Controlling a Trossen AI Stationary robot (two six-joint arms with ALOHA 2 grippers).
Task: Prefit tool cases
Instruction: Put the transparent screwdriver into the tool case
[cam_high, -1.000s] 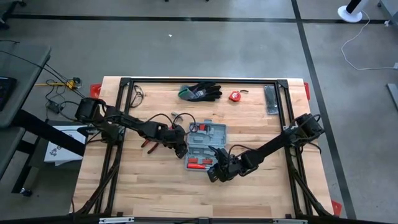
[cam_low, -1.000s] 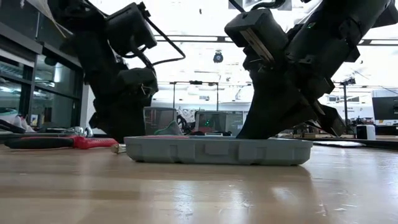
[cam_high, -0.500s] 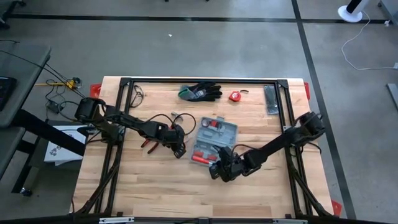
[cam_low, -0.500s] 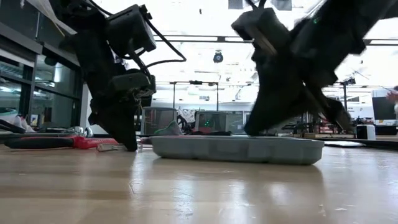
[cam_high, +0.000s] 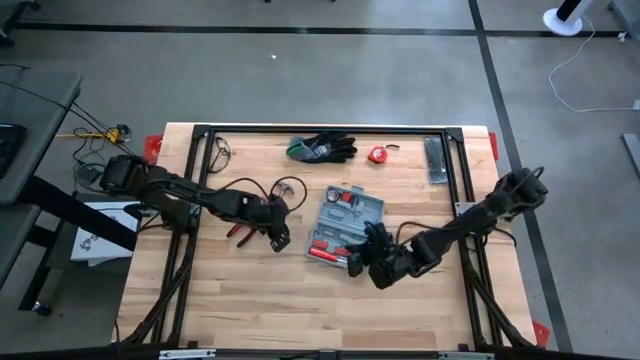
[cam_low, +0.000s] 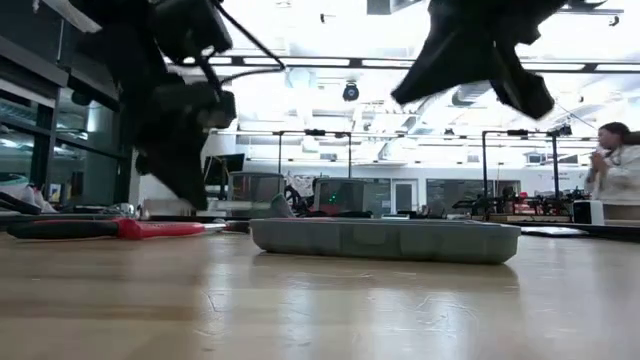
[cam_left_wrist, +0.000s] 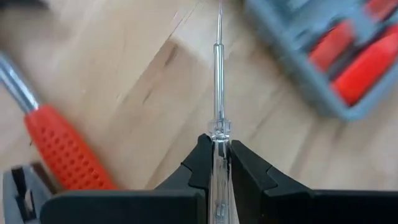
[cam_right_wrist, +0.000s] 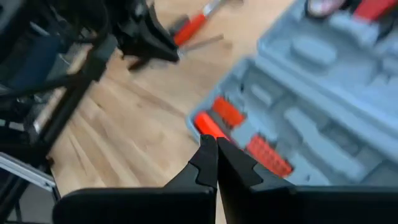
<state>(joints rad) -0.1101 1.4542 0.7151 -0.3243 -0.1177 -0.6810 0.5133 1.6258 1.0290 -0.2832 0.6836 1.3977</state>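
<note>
Now that the left gripper (cam_left_wrist: 215, 163) has clamped a thin screwdriver (cam_left_wrist: 216, 81) and lifted off left of the open tool case (cam_high: 345, 226) mid-table, right gripper (cam_right_wrist: 216, 163) backs away shut and empty, so seating it comes next.

No lettering seems legible on anything in view

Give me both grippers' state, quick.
Left gripper: shut on a thin clear-handled screwdriver.
Right gripper: shut, empty, above the tool case.
</note>
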